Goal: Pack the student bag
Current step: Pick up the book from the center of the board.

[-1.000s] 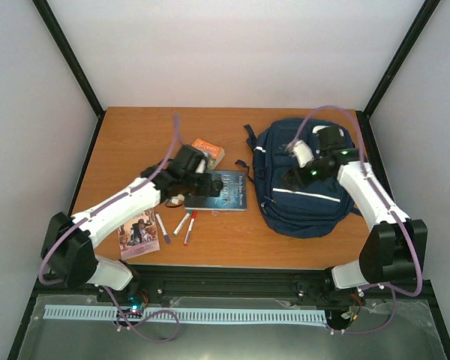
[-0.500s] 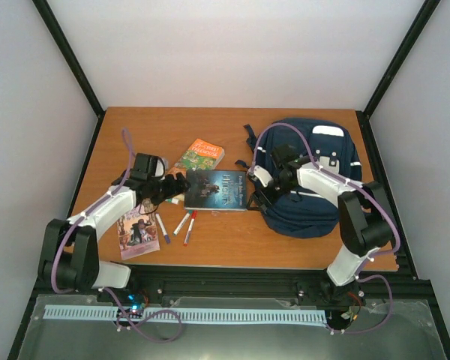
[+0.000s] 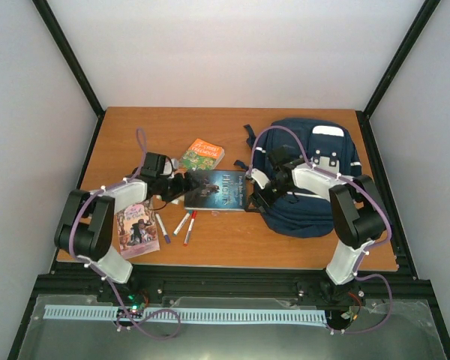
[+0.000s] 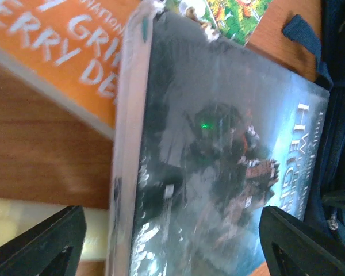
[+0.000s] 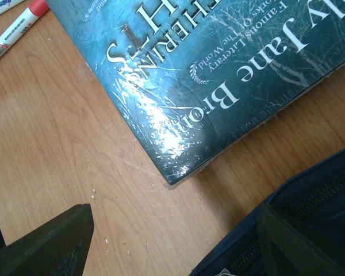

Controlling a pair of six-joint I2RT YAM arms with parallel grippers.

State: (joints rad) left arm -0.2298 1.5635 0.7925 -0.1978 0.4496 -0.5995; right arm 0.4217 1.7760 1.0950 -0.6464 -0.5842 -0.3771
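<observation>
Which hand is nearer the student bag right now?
Right. The right hand hovers at the book-side edge of the student bag; the left hand is across the dark book, at its opposite edge.

Soft, even light filled the overhead view, leaving only faint shadows under the arms (image 3: 120, 196) on the wooden table (image 3: 135, 127). The left wrist view was blurred, the dark book (image 4: 218, 149) smeared (a green pinpoint reflected in its wrapping). The right wrist view was sharper, with white glare near the cover's corner and the student bag (image 5: 328, 184) shadowed.
</observation>
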